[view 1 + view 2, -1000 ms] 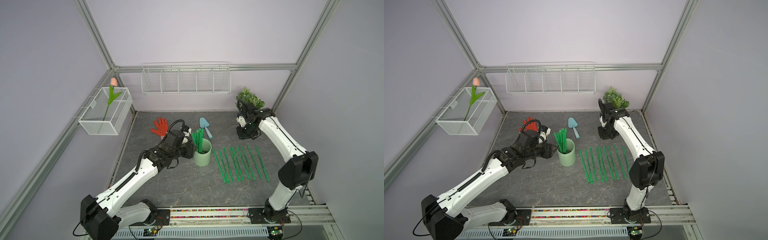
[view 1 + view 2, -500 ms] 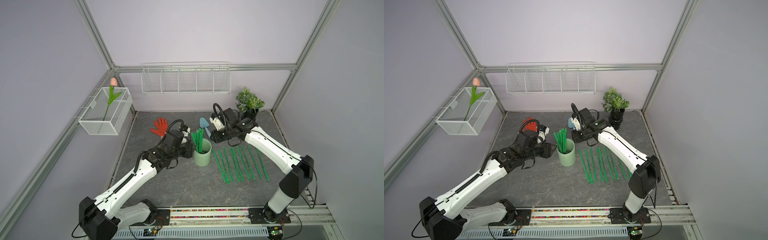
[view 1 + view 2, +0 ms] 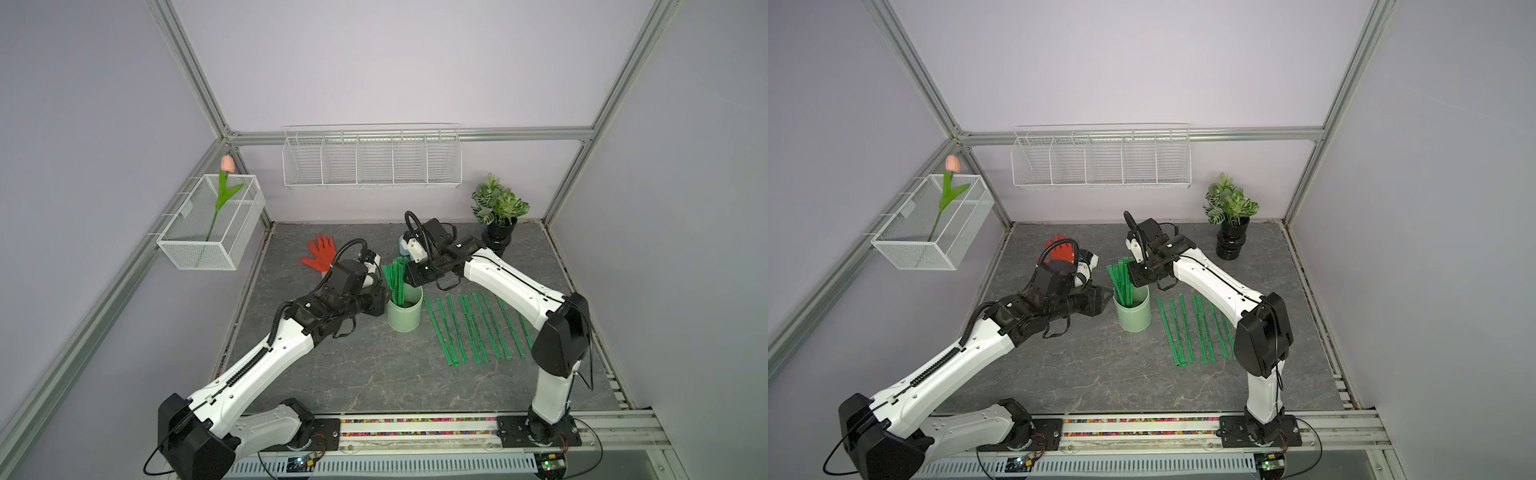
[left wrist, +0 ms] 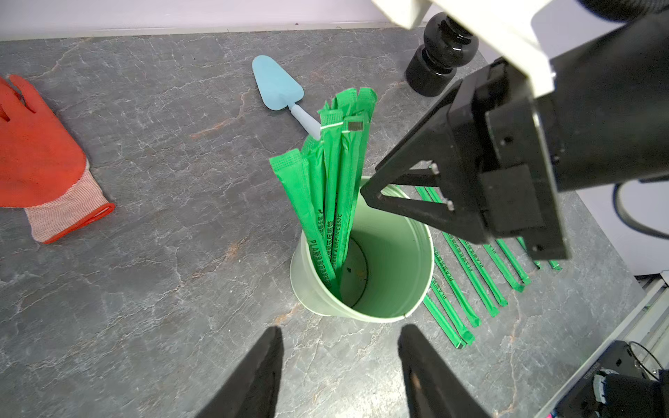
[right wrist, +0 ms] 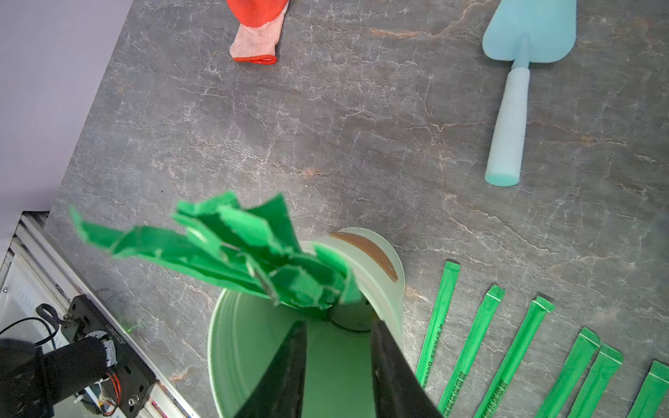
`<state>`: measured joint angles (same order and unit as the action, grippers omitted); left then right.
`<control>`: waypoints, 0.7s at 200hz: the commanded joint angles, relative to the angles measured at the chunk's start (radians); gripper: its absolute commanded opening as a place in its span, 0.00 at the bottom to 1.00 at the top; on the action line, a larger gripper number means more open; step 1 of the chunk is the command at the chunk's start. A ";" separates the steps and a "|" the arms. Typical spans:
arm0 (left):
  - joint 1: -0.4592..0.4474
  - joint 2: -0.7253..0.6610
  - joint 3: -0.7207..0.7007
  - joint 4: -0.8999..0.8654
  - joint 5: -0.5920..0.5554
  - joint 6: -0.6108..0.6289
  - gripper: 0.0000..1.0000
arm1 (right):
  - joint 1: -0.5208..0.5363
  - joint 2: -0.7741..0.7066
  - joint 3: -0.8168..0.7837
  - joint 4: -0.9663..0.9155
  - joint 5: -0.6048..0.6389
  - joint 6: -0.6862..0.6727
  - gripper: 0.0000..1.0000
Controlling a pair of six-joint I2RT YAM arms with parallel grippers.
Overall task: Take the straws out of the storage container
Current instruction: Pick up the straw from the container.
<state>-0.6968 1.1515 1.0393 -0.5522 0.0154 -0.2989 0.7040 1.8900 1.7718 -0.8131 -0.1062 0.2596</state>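
Note:
The storage container (image 3: 405, 313) (image 3: 1133, 316) is a pale mint cup standing mid-table. Several green straws (image 3: 397, 278) (image 4: 336, 173) (image 5: 231, 246) stand in it, leaning toward the back left. Several more straws (image 3: 473, 328) (image 3: 1200, 328) (image 5: 514, 347) lie in a row on the table to its right. My left gripper (image 3: 1105, 297) (image 4: 340, 328) is open, raised at the cup's left side, with only bare table between its fingertips. Open too, my right gripper (image 3: 1136, 281) (image 5: 338, 322) hovers over the cup's mouth beside the straw tops, holding nothing.
A red glove (image 3: 320, 253) lies at the back left. A blue trowel (image 4: 278, 87) (image 5: 521, 72) lies behind the cup. A black plant pot (image 3: 498, 239) stands at the back right. White wire baskets hang on the back wall (image 3: 372, 160) and the left wall (image 3: 212, 232).
My right arm has swung from the plant pot at the back right over to the cup's mouth, and its jaws have widened slightly. The left arm has barely moved.

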 commanded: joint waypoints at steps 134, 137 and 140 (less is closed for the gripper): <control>-0.003 -0.003 -0.001 -0.002 0.006 0.001 0.55 | 0.015 0.062 0.069 -0.024 -0.035 0.007 0.18; -0.003 -0.003 -0.001 -0.002 0.006 0.001 0.55 | 0.017 0.061 0.069 -0.026 -0.035 0.007 0.18; -0.003 -0.004 -0.001 -0.002 0.005 0.001 0.55 | 0.017 0.061 0.068 -0.027 -0.035 0.006 0.18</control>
<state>-0.6968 1.1519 1.0393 -0.5518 0.0170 -0.2989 0.7139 1.9461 1.8179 -0.8150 -0.1318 0.2623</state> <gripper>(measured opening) 0.552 0.187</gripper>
